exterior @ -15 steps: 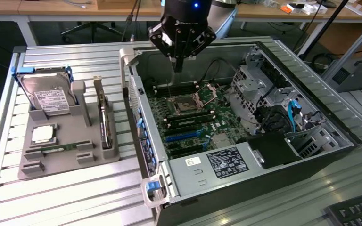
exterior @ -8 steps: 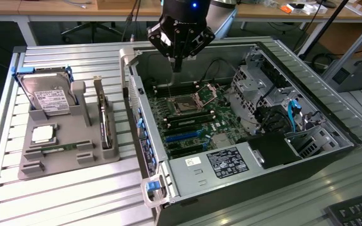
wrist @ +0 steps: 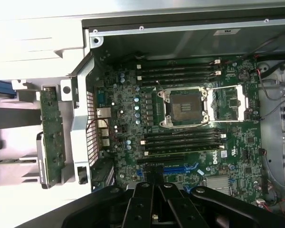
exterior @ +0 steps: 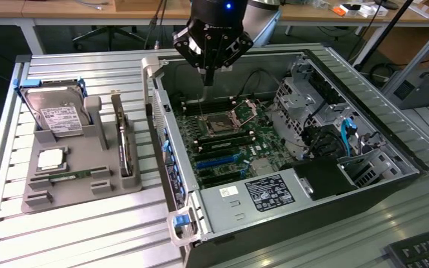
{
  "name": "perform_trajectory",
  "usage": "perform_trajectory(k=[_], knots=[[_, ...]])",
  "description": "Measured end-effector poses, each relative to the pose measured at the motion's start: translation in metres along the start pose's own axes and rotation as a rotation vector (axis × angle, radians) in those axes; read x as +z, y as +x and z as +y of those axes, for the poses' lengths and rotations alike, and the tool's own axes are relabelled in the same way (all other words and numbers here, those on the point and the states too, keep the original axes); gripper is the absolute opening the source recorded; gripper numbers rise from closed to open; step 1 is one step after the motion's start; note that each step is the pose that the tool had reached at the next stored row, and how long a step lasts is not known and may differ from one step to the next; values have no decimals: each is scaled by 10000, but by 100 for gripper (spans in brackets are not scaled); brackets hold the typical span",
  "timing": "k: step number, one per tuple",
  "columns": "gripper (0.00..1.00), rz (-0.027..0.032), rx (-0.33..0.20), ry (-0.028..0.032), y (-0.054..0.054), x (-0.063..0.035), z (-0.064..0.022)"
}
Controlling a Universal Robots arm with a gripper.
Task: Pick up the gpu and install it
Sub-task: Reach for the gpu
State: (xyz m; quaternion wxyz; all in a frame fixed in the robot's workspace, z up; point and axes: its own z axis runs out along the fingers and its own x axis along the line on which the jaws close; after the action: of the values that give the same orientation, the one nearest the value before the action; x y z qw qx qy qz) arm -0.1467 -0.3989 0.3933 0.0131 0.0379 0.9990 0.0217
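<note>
The gpu [exterior: 125, 146] stands on its long edge in a slot of the grey holder [exterior: 87, 192], on the exterior view's left of the open computer case [exterior: 326, 192]. In the wrist view the gpu [wrist: 50, 137] shows its green circuit board beside the case's rear wall. My gripper [exterior: 208, 81] hangs over the far part of the motherboard [exterior: 225, 137], shut with nothing between its fingers and well apart from the gpu. The wrist view has the gripper [wrist: 154, 186] above the blue expansion slot [wrist: 180, 167] of the motherboard [wrist: 185, 76].
The holder also carries a silver hard drive [exterior: 62, 118], a processor [exterior: 51, 159] and a narrow RAM stick [exterior: 69, 177]. Drive cages and cables [exterior: 326, 120] fill the case's side on the exterior view's right. A keyboard corner [exterior: 427, 252] lies at the near right.
</note>
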Motion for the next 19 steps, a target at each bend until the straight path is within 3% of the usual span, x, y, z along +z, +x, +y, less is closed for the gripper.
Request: perform_trajectory(k=[19], knots=[[11,1,0,0,44,-1,-3]])
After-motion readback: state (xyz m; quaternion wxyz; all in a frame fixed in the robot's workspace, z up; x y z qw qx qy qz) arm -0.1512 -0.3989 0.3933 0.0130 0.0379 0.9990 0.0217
